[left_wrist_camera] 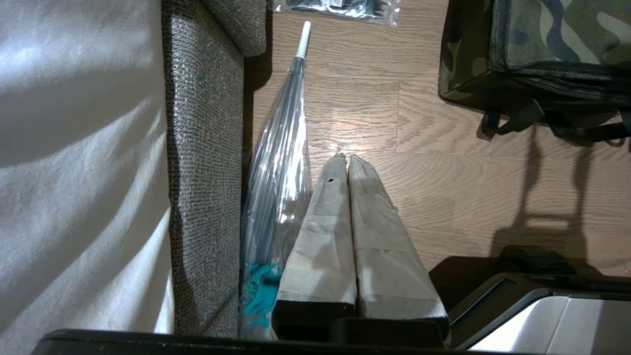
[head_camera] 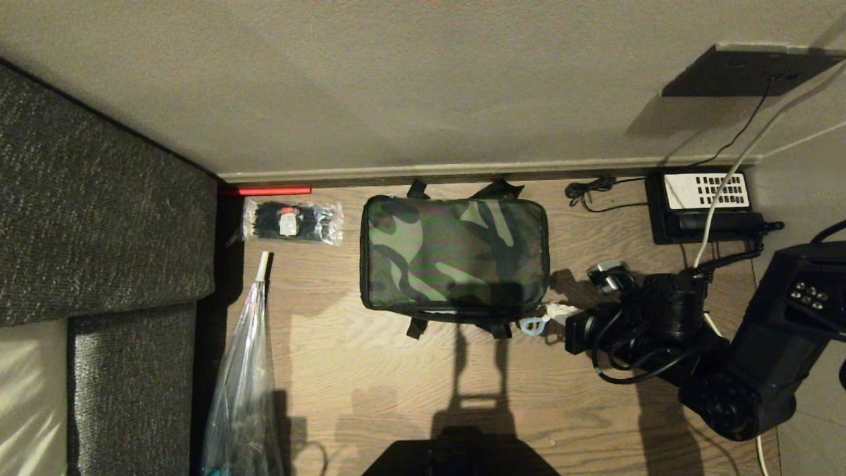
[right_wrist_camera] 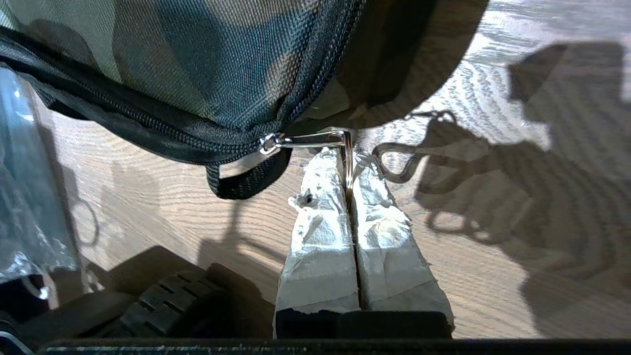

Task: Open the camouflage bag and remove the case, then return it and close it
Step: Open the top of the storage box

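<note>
The camouflage bag (head_camera: 455,254) lies zipped shut on the wooden floor, its black zipper (right_wrist_camera: 148,129) running along the front edge. My right gripper (head_camera: 554,312) is at the bag's front right corner. In the right wrist view it (right_wrist_camera: 349,159) is shut on the metal zipper pull ring (right_wrist_camera: 315,139), whose loop is pinched between the taped fingertips. A black strap loop (right_wrist_camera: 246,180) hangs just beside them. My left gripper (left_wrist_camera: 346,159) hovers parked over the floor left of the bag (left_wrist_camera: 552,44), shut and holding nothing. The case is hidden.
A clear packet of black ties (head_camera: 293,222) lies left of the bag. A folded clear umbrella (head_camera: 244,370) rests along the grey sofa (head_camera: 99,198). A black telephone (head_camera: 704,205) with cables sits by the wall at the right. The skirting board (head_camera: 462,173) runs behind the bag.
</note>
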You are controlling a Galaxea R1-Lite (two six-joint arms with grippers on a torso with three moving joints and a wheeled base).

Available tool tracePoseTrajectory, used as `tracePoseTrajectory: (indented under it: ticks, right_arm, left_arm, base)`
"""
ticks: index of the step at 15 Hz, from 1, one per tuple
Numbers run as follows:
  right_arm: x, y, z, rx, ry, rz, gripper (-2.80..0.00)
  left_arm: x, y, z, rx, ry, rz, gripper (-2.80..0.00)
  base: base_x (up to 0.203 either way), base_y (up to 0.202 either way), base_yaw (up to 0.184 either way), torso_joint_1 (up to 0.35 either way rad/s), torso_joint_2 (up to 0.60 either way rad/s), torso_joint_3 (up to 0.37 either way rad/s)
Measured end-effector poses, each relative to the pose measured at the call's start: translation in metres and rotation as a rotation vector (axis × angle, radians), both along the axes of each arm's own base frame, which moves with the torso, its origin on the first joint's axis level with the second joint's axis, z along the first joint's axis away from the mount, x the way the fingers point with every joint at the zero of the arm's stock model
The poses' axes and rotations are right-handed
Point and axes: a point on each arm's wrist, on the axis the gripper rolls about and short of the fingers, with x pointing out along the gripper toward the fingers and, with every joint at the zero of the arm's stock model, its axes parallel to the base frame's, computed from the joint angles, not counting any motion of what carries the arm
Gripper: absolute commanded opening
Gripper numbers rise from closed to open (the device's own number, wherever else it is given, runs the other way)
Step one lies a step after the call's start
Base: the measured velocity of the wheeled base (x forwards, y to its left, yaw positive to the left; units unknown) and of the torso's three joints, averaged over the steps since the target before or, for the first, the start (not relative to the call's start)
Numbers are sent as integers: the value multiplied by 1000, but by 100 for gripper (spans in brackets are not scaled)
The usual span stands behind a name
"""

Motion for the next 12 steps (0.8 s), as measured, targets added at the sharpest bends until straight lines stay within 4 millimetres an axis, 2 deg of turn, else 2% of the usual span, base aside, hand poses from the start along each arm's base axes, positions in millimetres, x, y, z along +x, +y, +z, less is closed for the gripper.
tracePoseTrajectory:
  ticks: [12]
  right_arm:
    - [-16, -9, 1, -6, 30, 22, -280]
  left_arm:
    - [0, 0, 0, 0, 0, 0, -280]
  base:
    - [0, 0, 0, 0, 0, 0]
